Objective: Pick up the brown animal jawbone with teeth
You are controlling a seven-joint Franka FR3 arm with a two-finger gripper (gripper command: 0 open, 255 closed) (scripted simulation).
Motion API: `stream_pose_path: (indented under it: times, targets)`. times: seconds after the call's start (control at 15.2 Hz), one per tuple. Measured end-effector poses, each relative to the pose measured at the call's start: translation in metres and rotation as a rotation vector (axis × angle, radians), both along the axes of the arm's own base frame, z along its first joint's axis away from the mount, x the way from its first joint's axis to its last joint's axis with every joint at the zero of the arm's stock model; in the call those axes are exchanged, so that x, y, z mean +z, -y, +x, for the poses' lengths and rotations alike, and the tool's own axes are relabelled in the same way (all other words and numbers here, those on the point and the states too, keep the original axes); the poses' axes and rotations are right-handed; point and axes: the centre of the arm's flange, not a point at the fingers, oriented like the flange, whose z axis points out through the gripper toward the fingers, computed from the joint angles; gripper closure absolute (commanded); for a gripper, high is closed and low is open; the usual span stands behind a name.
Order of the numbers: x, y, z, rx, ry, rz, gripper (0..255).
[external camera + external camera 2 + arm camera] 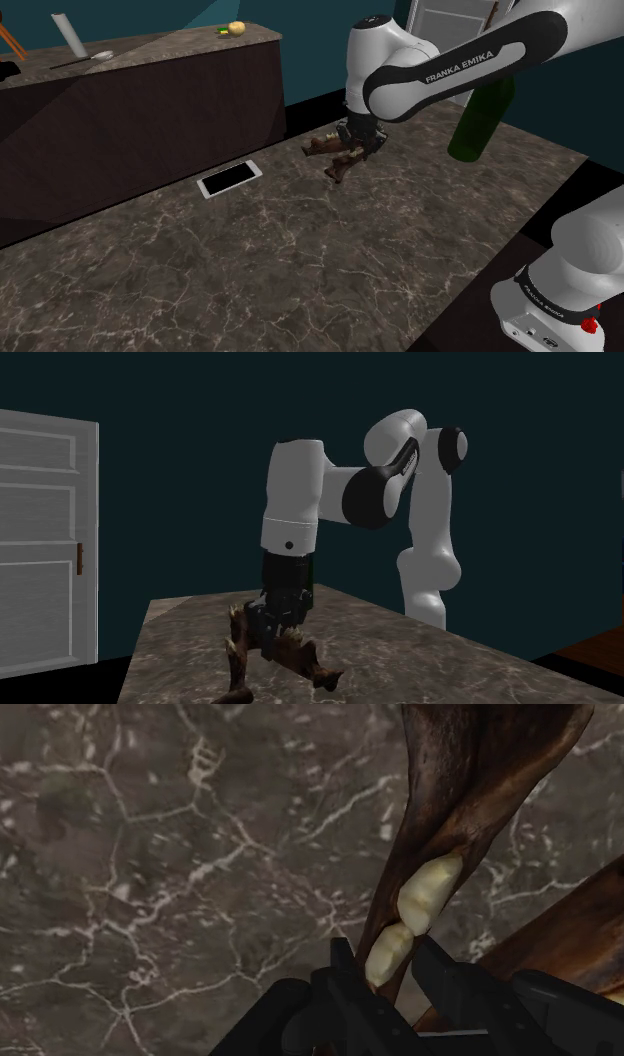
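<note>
Shoulder view: the white arm [450,60] comes in from the right edge and bends down at the upper middle of the frame, where the black gripper [350,153] sits on the brown jawbone [320,147]. The bone lies on or just above the dark marbled worktop [300,260]; which of the two cannot be told here. To its left, well apart, a white phone [229,180] with a black screen lies flat on the worktop. A dark green bottle [482,118] stands upright at the right, partly behind the arm. A darker counter [150,110] runs across the upper left, with a small yellow round thing [236,28] on its top.

Second exterior view: the arm stands at the middle of the frame, its hand pointing straight down. The gripper is low at the centre, buried in the jawbone [238,652], whose two rough brown branches spread toward the bottom edge over the marbled top [420,662]. A white panelled door [45,542] fills the left side.

Wrist view: the two black fingers [345,989] are drawn close together and press on either side of one jawbone [470,794] branch, right at its pale teeth [425,894], so the gripper [388,966] has hold of the bone. A second brown branch passes just beside the other finger, and the veined worktop [150,854] lies behind.
</note>
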Motion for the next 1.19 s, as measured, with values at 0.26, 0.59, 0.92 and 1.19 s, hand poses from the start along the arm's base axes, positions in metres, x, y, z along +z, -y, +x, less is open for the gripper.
stream_pose_path:
  times: [0.26, 0.59, 0.92, 1.19]
  targets:
    - [0.0, 0.0, 0.0, 0.0, 0.0, 0.0, 255]
    - [0.019, 0.0, 0.0, 0.0, -0.001, 0.0, 255]
    - [0.047, 0.0, -0.001, 0.0, -0.001, 0.001, 255]
    - [0.068, 0.0, 0.0, 0.001, -0.001, 0.0, 255]
